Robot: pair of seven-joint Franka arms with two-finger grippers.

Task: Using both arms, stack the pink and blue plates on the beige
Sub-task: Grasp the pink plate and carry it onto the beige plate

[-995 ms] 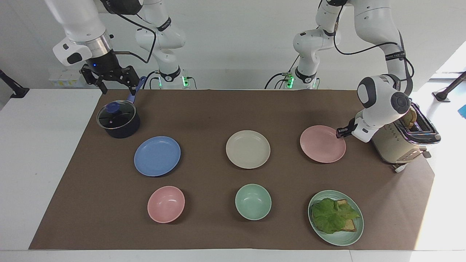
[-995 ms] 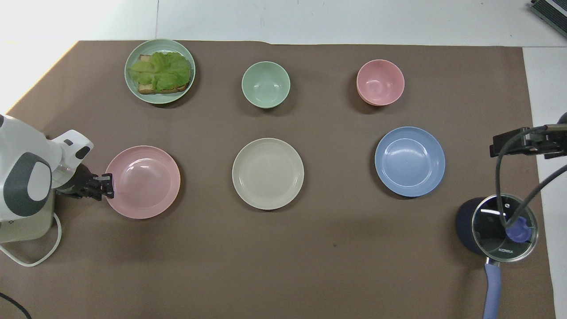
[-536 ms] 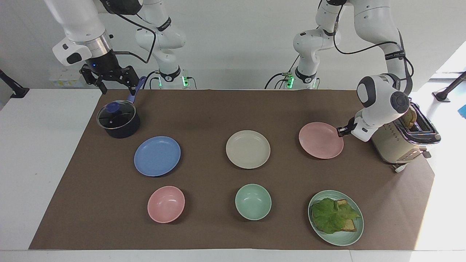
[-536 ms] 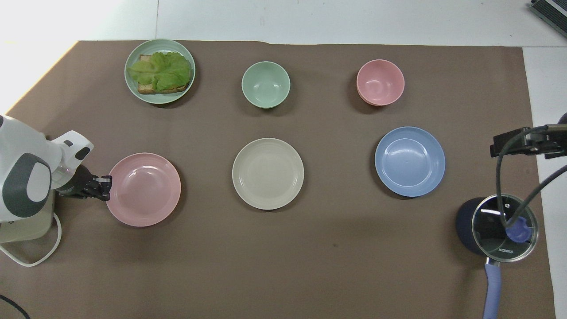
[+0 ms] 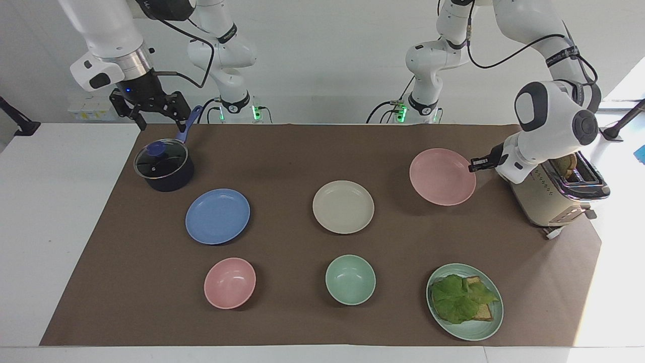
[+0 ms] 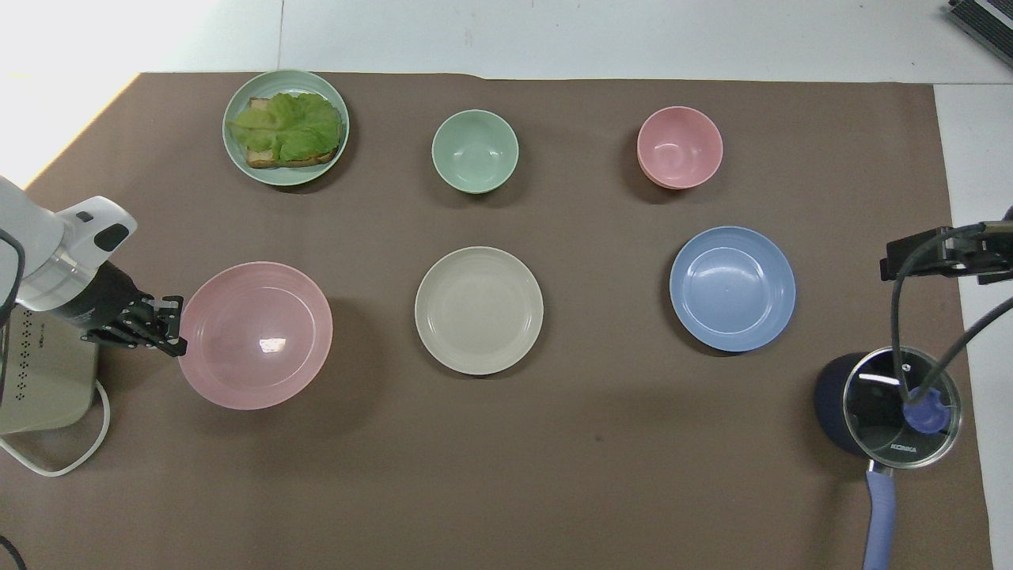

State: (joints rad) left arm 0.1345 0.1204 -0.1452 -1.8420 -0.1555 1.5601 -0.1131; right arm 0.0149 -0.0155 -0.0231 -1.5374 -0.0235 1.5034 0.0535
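With 0 of 2 stacked, the left gripper (image 5: 472,167) pinches the raised shallow pale pink plate (image 5: 442,176) beside the bare cream-beige plate (image 5: 343,206), the medium blue plate (image 5: 217,216) lies untouched, and the right gripper (image 5: 154,112) waits open-jawed near the lidded pot (image 5: 164,165).

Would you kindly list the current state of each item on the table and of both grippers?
pink plate: lifted off the mat, held by its rim
left gripper: shut on the pink plate
right gripper: open, near the pot, waiting
blue plate: flat on the mat, empty
beige plate: flat, empty
pot: lid on
toaster: bread in a slot
green plate: holds toast and lettuce
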